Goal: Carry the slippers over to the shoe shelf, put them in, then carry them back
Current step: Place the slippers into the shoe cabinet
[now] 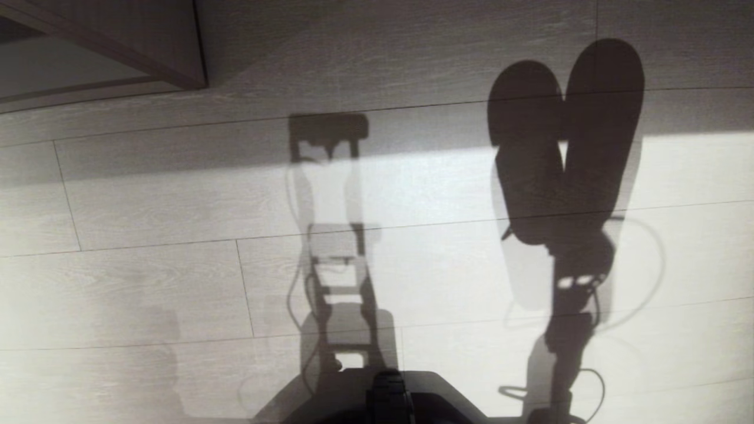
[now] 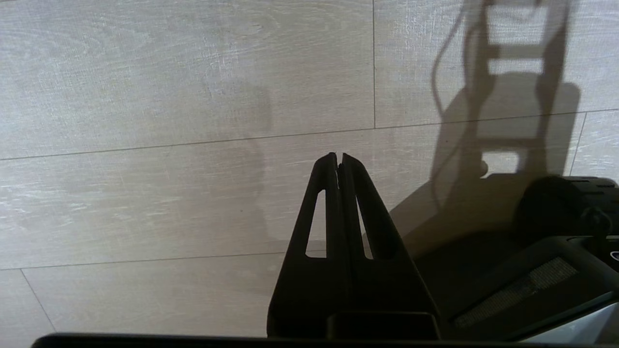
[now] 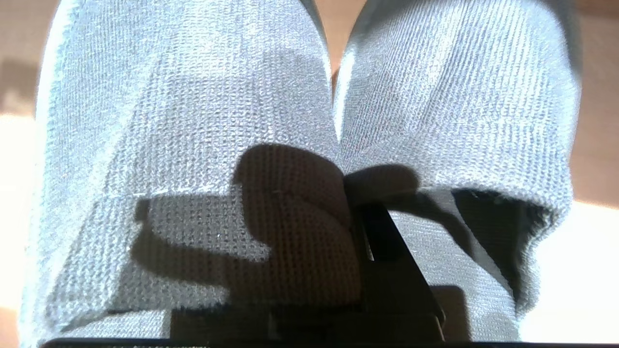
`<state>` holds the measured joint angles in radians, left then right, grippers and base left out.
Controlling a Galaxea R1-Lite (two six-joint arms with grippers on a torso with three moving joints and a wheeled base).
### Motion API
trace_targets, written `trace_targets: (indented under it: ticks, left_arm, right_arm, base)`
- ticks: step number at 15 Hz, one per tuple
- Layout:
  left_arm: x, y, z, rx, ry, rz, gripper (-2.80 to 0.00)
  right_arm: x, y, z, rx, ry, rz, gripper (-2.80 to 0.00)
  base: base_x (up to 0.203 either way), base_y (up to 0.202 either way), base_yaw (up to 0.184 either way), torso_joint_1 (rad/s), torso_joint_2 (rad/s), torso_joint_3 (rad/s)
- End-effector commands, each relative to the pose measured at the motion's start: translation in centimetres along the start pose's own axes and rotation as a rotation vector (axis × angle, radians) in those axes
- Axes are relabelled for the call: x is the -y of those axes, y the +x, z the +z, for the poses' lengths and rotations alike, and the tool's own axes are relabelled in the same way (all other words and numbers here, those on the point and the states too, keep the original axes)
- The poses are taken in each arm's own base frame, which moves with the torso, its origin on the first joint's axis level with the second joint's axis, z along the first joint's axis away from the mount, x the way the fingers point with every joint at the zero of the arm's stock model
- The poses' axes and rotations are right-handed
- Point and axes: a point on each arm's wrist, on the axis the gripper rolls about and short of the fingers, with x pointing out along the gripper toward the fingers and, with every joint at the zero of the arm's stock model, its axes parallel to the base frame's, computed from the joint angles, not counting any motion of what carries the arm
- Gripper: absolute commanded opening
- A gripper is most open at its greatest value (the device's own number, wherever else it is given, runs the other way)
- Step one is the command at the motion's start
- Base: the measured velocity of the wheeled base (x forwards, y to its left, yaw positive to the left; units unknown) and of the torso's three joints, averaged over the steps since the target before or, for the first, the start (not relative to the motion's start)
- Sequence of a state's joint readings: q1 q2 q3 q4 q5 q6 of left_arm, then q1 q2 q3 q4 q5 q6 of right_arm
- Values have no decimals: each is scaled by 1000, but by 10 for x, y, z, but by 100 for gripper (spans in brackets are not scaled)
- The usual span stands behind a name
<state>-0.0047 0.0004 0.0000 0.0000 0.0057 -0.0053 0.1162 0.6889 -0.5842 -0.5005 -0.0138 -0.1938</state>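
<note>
Grey-blue knit: fills the right wrist view, and it's the slippers (image 3: 193, 121), two rounded toes side by side with a thin gap between them.
Right gripper (image 3: 355, 212): clamped tight on the slippers where the two inner edges meet; one dark finger (image 3: 387, 261) shows, the rest is buried in fabric.
Slippers in the head view: only their dark shadow (image 1: 568, 135) at right, cast on the floor, toes pointing far, the pair fanned into a V.
Right arm (image 1: 568, 330): rises from the near right edge up to the heels, cable looping beside it.
Left gripper (image 2: 338, 162): fingers pressed together at the tips, nothing between them, hanging over bare floor near the robot's base (image 2: 556, 251).
Floor (image 1: 147, 282): pale wood-grain planks, a bright sunlit band across the middle, the robot's own shadow (image 1: 336, 247) stretched along it.
Shoe shelf (image 1: 147, 53): only a beige board corner peeks in at far left, well apart from the slippers.
</note>
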Motion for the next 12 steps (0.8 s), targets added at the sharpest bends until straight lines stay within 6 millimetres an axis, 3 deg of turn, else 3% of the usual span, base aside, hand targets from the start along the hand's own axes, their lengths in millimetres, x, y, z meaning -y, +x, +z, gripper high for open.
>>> trace_targets:
  ticks: [1, 5, 8, 10, 12]
  left_arm:
    - [0, 0, 0, 0, -1, 0, -280]
    - [0, 0, 0, -1, 0, 0, -280]
    - [0, 0, 0, 0, -2, -1, -280]
    - [0, 0, 0, -1, -2, -1, -280]
    - [0, 0, 0, -1, -1, -1, -280]
  right_arm:
    - [2, -43, 8, 79, -9, -40, -280]
    - [-4, -77, -17, 68, -8, -55, -280]
    - [-13, -103, -53, 12, 3, -27, -280]
    - [-19, -113, -81, -71, 16, -20, -280]
    - [-21, -117, -90, -98, 22, -8, -280]
  base:
    - [0, 0, 0, 0, 0, 0]
    - [0, 0, 0, 0, 0, 0]
    - [0, 0, 0, 0, 0, 0]
    - [0, 0, 0, 0, 0, 0]
    - [0, 0, 0, 0, 0, 0]
